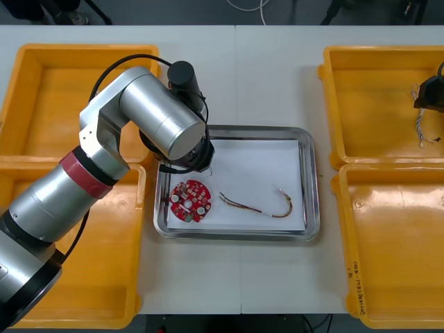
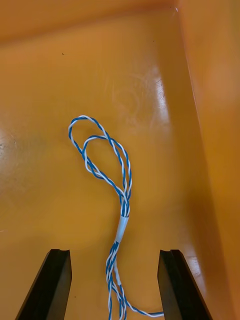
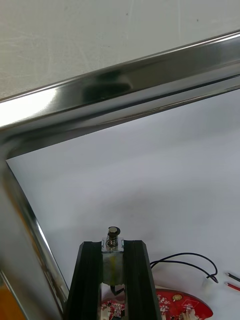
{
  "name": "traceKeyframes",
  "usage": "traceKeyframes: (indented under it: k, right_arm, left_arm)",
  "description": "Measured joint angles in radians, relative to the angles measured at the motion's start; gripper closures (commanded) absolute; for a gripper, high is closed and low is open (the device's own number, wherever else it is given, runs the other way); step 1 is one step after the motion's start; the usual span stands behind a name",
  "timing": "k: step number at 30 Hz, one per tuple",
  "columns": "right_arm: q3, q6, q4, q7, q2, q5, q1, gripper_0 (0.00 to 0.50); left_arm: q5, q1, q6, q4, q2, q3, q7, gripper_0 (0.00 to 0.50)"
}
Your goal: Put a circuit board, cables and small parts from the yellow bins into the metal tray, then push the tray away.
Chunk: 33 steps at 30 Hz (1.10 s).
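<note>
Small part (image 3: 114,239) between left fingers (image 3: 90,280) above tray (image 3: 125,95)

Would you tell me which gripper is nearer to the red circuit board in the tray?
Left. The left gripper, shut on a small metal part, hangs right by the circuit board; the right gripper is open over a cable in a yellow bin.
</note>
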Motion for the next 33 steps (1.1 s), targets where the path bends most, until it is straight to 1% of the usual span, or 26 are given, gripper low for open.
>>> traceKeyframes:
  k: [6,12,13,14,15,16,17,23,26,29,33]
  right_arm:
    - [0.0,-0.028,0.011,0.005,0.0,0.0,-0.001,0.0]
    - [0.0,-0.096,0.117,0.005,-0.001,0.0,-0.034,0.0]
    - [0.0,-0.106,0.136,0.006,-0.001,0.0,-0.042,0.0]
    - [0.0,-0.116,0.153,0.006,-0.001,0.001,-0.049,0.0]
    - [0.0,-0.122,0.166,0.007,-0.001,0.001,-0.055,0.0]
    - [0.0,-0.125,0.174,0.007,-0.001,0.002,-0.06,0.0]
    - [0.0,-0.125,0.178,0.007,-0.001,0.003,-0.064,0.0]
    - [0.0,-0.129,0.181,0.008,-0.001,0.007,-0.072,0.0]
    - [0.0,-0.166,0.212,0.018,-0.001,0.008,-0.082,0.0]
    - [0.0,-0.211,0.267,0.059,-0.001,0.013,-0.101,0.0]
    - [0.0,-0.226,0.289,0.074,-0.001,0.023,-0.109,0.0]
  left_arm:
    - [0.0,0.0,-0.011,0.014,0.0,-0.007,0.0,0.5]
    - [0.0,0.0,-0.011,0.021,0.0,-0.01,0.0,0.495]
    - [0.0,0.0,-0.011,0.021,0.0,-0.011,0.0,0.464]
    - [0.0,0.0,-0.011,0.021,0.0,-0.011,0.0,0.402]
    - [0.0,0.0,-0.011,0.022,0.0,-0.011,0.0,0.194]
    - [0.0,0.0,-0.011,0.022,0.0,-0.011,0.0,0.021]
    - [0.0,0.0,-0.011,0.022,0.0,-0.011,0.0,0.0]
    - [0.001,0.0,-0.016,0.022,0.0,-0.011,0.0,0.0]
    - [0.002,0.0,-0.016,0.022,0.0,-0.011,0.0,0.0]
    - [0.005,0.0,-0.016,0.022,0.0,-0.011,0.0,0.0]
    - [0.01,-0.002,-0.011,0.021,0.0,-0.011,0.0,0.0]
